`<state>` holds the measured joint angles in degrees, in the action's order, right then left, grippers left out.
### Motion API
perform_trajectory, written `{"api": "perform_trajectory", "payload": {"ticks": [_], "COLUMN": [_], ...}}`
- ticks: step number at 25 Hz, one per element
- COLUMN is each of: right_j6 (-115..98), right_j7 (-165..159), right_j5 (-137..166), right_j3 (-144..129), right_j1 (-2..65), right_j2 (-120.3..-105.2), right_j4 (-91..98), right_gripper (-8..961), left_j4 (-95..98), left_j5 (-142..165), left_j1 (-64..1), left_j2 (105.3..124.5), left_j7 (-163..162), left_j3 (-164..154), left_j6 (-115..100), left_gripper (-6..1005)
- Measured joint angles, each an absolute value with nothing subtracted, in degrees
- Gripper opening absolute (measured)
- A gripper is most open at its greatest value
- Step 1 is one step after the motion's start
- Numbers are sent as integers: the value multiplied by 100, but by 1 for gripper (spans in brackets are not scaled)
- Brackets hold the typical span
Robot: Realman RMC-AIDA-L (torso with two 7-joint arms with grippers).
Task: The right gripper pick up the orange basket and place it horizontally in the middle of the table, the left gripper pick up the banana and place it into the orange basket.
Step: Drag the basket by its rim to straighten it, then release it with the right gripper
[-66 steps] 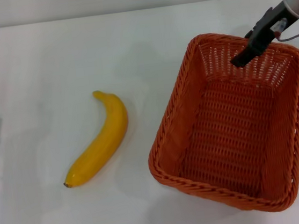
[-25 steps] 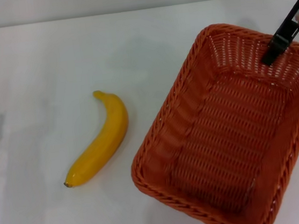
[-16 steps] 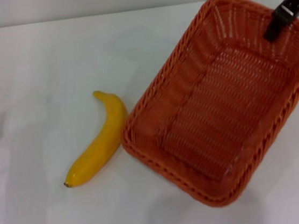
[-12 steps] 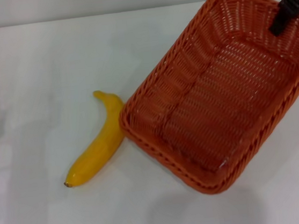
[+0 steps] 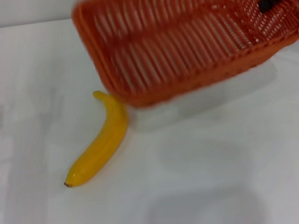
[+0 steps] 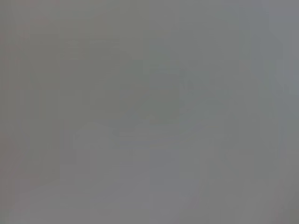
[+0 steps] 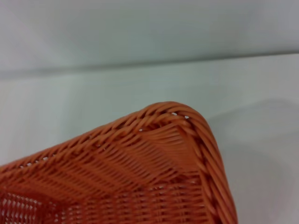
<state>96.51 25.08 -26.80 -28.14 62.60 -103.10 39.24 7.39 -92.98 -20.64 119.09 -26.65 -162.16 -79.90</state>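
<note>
The orange basket (image 5: pixel 184 37) hangs tilted above the table (image 5: pixel 209 164), blurred by motion, its long side running across the head view. My right gripper (image 5: pixel 268 2), a black tip at the top right, is shut on the basket's right-hand rim. In the right wrist view a corner of the orange basket (image 7: pixel 154 154) fills the lower part. The yellow banana (image 5: pixel 98 142) lies on the table at the left, its upper end just under the basket's near-left corner. The left gripper is out of view; the left wrist view shows only flat grey.
A pale shadow (image 5: pixel 204 208) of the basket falls on the white tabletop toward the front. The table's far edge (image 7: pixel 140 63) meets a grey wall.
The right gripper has lifted the basket off the table and swung it round, from slanting on the right to lying crosswise at the top of the view. The banana has not moved.
</note>
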Motion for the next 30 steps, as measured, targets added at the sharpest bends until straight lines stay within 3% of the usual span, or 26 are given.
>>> {"api": "perform_trajectory", "payload": {"ticks": [7, 19, 30], "right_j6": [9256, 8903, 8718], "right_j7": [2220, 2189, 2215], "right_j5": [-3480, -3923, -4484], "right_j3": [-2769, -2840, -2836], "right_j1": [5504, 4996, 4610], "right_j2": [-10340, -10750, -10827], "right_j4": [3982, 3851, 3512], "right_gripper": [148, 165, 205], "left_j4": [422, 83, -84], "left_j5": [-9289, -9269, -9253], "left_j1": [-2215, -2302, -2253], "left_j2": [11909, 11878, 11845], "left_j7": [-2996, -3341, -3714], "left_j3": [-16219, -16263, -16269], "left_j6": [-7993, -7974, -7985], "left_gripper": [766, 761, 757]}}
